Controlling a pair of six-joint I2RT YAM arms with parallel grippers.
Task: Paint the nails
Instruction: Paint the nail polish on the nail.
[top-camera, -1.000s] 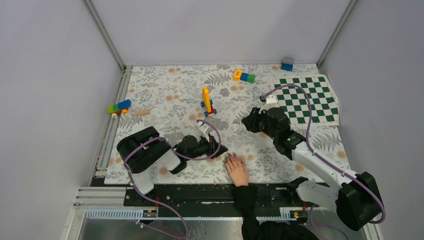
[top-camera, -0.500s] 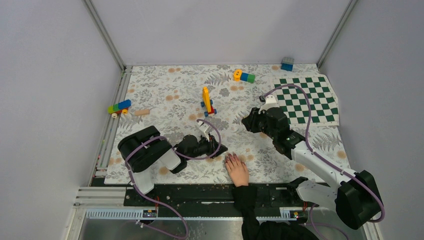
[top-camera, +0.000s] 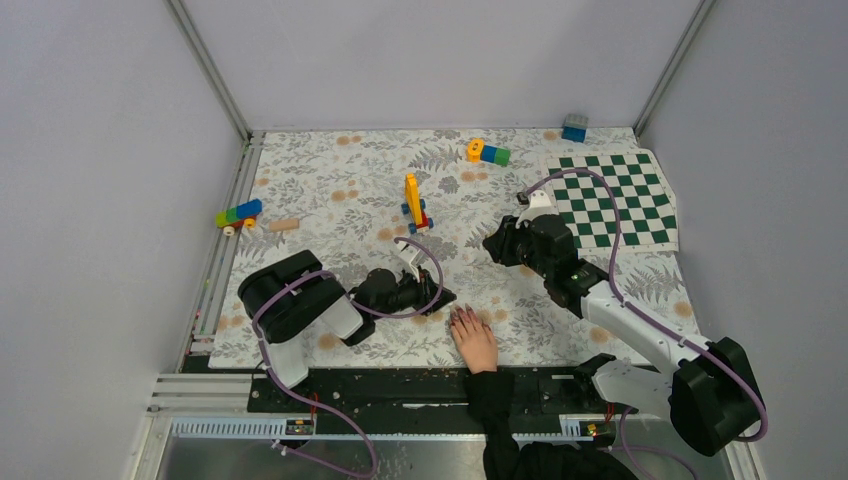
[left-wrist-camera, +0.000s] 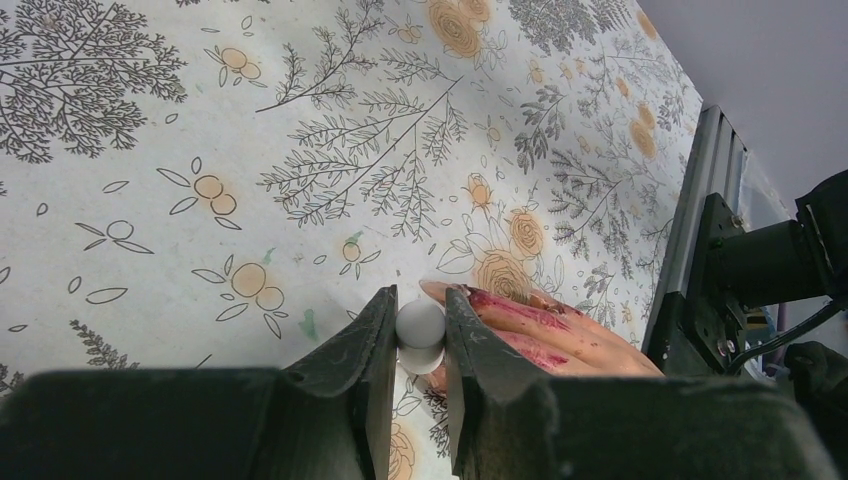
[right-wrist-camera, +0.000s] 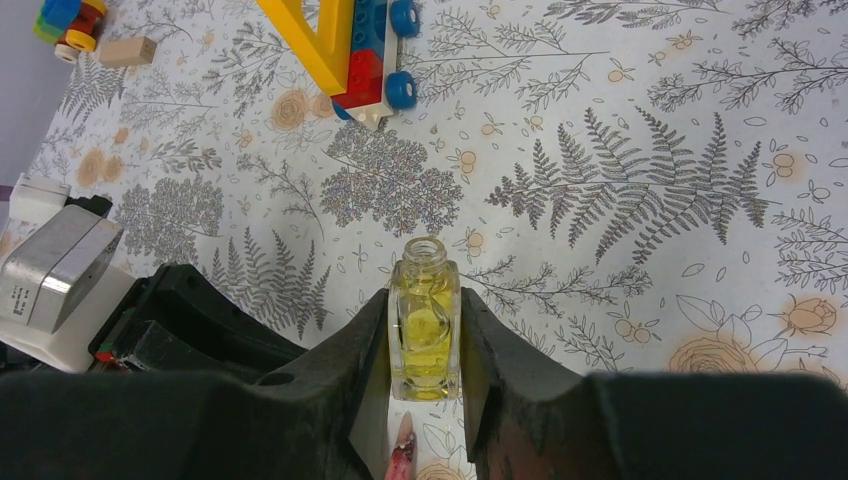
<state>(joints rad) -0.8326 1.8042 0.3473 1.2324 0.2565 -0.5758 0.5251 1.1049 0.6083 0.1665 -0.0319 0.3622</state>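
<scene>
A pale hand (top-camera: 475, 340) with a black sleeve lies palm down at the mat's near edge. Its nails (top-camera: 461, 316) and fingers (left-wrist-camera: 560, 330) are smeared dark red. My left gripper (top-camera: 441, 300) is low on the mat just left of the fingertips. It is shut on a white round-topped brush cap (left-wrist-camera: 420, 326); the brush tip is hidden. My right gripper (top-camera: 492, 243) hovers farther back, right of centre. It is shut on a small square glass bottle (right-wrist-camera: 425, 335) of yellow liquid with an uncapped neck. One red-stained fingertip (right-wrist-camera: 403, 456) shows below the bottle.
A yellow, blue and red brick model (top-camera: 413, 203) stands mid-mat. A green chessboard mat (top-camera: 615, 195) lies back right, with a blue brick (top-camera: 574, 127) behind it. Orange, blue and green bricks (top-camera: 487, 152) sit at the back; coloured bricks (top-camera: 238, 214) and a wooden peg (top-camera: 284, 224) at left.
</scene>
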